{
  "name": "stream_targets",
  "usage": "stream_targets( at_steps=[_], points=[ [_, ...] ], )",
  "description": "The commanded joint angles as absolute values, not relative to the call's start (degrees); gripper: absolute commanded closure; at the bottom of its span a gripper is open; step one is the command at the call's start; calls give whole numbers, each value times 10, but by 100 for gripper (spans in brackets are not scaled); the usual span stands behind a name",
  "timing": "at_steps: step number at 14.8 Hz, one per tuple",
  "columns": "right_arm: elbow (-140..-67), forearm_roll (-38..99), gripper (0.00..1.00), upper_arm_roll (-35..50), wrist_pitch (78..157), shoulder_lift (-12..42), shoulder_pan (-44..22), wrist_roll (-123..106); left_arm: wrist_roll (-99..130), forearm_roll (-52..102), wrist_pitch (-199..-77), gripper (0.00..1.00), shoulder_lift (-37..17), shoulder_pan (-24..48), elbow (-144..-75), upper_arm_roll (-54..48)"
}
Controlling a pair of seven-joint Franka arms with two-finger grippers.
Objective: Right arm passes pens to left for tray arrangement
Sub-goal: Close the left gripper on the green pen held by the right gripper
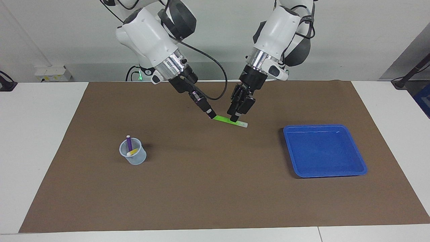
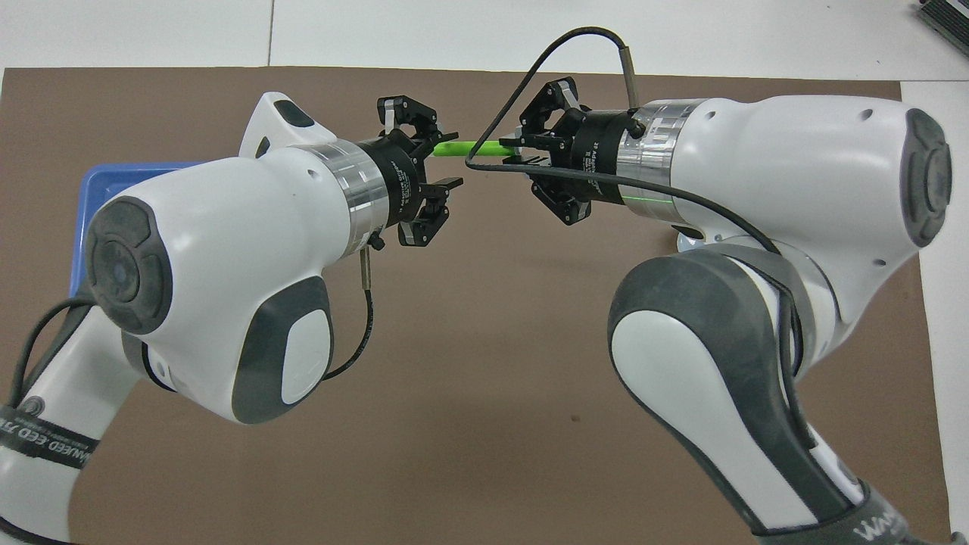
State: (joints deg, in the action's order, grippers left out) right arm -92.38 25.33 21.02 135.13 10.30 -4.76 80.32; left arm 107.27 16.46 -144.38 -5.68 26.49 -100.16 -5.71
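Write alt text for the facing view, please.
The right hand holds one end of a green pen over the brown mat; the left hand is at its other end. A cup holds two more pens; the blue tray is empty.

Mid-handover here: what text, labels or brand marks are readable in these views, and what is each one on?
"2F Adaptive Gripper" in white print, partly legible, on the black collar of the right gripper.
The same style of white print on the collar of the left gripper: too small to read.
"WA..." in white, cut off by the frame edge, on the right arm's lower band.
White lettering on the left arm's lower band: blurred, not readable.
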Motion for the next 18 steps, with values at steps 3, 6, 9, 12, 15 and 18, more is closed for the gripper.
stream_targets(
  at_steps=[3,6,9,12,15,18],
  points=[
    [-942,265,100,213,1362,88,-45,812,1073,156,-1465,56,-58,269,-1008,-56],
    [-941,265,100,213,1362,88,-45,812,1074,149,-1474,53,-63,270,-1008,-56],
    [-941,265,100,213,1363,89,-46,813,1075,149,-1479,50,-68,270,-1006,-56],
    [-940,265,100,213,1363,89,-46,816,1074,149,-1480,55,-69,270,-1005,-56],
    [-940,265,100,213,1363,88,-46,817,1074,149,-1476,64,-70,269,-1004,-56],
    [-941,265,100,213,1363,88,-46,817,1075,149,-1471,80,-69,269,-1003,-56]
  ],
)
